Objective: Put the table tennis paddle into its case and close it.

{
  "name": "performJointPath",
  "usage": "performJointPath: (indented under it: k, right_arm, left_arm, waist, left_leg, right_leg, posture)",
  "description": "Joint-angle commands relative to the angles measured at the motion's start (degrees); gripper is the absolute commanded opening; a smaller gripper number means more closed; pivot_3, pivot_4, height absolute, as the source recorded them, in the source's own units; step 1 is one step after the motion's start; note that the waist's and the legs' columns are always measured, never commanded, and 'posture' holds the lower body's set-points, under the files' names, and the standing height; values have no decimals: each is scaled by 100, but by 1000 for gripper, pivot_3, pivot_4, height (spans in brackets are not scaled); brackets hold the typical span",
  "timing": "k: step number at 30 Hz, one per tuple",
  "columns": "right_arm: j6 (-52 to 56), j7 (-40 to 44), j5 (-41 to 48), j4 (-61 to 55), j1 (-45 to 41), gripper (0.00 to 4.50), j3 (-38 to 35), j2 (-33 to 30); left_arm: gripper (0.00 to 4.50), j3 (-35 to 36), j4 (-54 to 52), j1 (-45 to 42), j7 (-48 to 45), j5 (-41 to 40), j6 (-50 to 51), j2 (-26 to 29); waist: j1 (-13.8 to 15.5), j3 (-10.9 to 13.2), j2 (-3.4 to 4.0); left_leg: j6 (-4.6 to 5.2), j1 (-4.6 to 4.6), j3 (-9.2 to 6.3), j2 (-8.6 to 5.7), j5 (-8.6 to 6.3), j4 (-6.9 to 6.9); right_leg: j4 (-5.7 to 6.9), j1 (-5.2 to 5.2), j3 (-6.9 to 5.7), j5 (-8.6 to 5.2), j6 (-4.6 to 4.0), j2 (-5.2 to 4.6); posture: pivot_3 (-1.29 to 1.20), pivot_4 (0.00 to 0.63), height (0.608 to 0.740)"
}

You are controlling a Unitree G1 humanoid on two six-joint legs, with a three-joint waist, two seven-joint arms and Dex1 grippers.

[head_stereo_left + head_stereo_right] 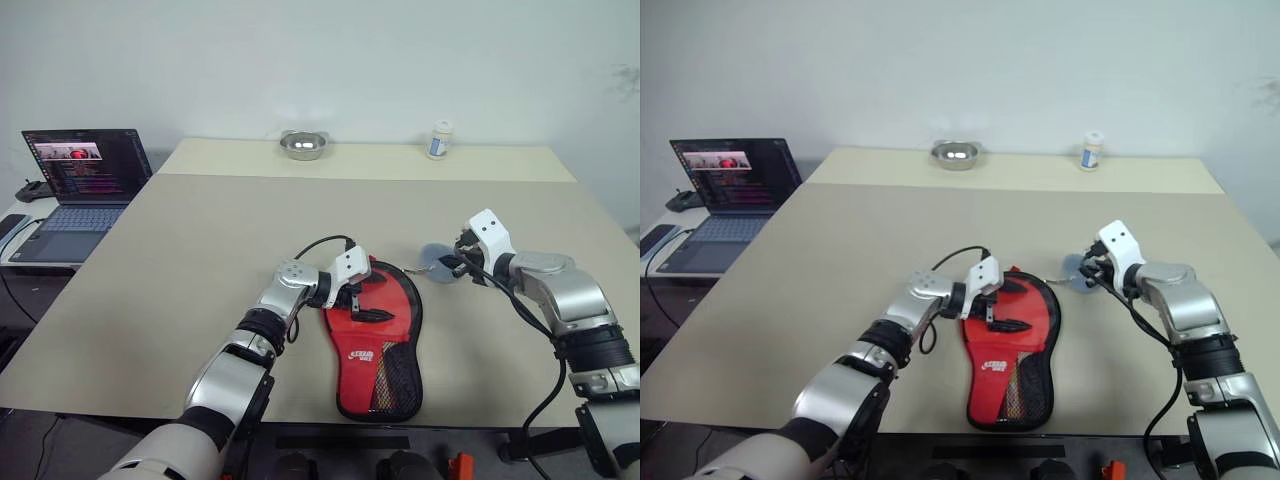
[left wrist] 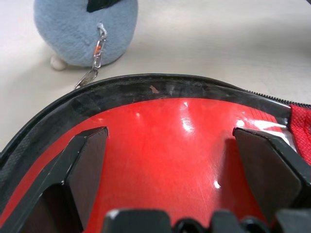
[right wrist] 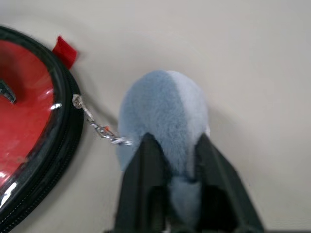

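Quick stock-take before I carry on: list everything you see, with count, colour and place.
case: one, red and black with clear side, near table edge, centre.
table tennis paddle: one, red, inside the case.
plush charm: one, light blue, chained to the case, right of it.
chain: one, silver, between case and charm.
bowl: one, metal, far table edge.
bottle: one, white, far edge, right.
laptop: one, dark, open, left side table.
table: one, beige.
left gripper: open over the case.
right gripper: shut on the plush charm.
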Motion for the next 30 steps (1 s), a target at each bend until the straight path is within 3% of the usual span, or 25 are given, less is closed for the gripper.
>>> performJointPath:
  k: [1,4,14,22,30]
  right_arm:
    - [88,-40,-234,-817,193,12,-51,-384]
    - [297,156,-267,-1502,548,12,-139,-854]
    - [1859,1298,1079,-4409,2021,10,-995,-2376]
    - [2659,1408,2085,-6132,3276,8,-1314,-2551]
    - [2873,1534,2796,-6863,4191,0,-1743,-2727]
  left_arm:
    - [4500,-199,457,230,158,253,12,-118]
    - [4500,-220,574,248,195,291,-37,-146]
    - [4500,-210,788,192,367,338,16,-236]
    - [4500,-278,839,217,397,418,-10,-317]
    - [4500,-321,839,285,403,520,-51,-365]
  waist:
    - [20,-8,9]
    - [61,-12,12]
    - [125,-20,11]
    - [144,-28,0]
    - [141,-72,-27]
  left_leg:
    - [0,0,1,-1,0,1]
    - [0,0,-2,-7,0,3]
    - [0,43,-17,-4,-2,0]
    - [0,69,-17,-3,-2,-7]
    - [7,69,-19,-4,-8,-12]
  right_leg:
    - [-1,0,1,0,0,-1]
    - [-4,4,-2,1,3,-5]
    - [-21,61,-18,-16,30,-6]
    - [-27,86,-19,-20,32,-10]
    - [-44,93,-24,-22,36,-14]
  posture:
    - [0,150,740]
    - [0,150,740]
    - [0,150,740]
    - [0,150,740]
    - [0,150,740]
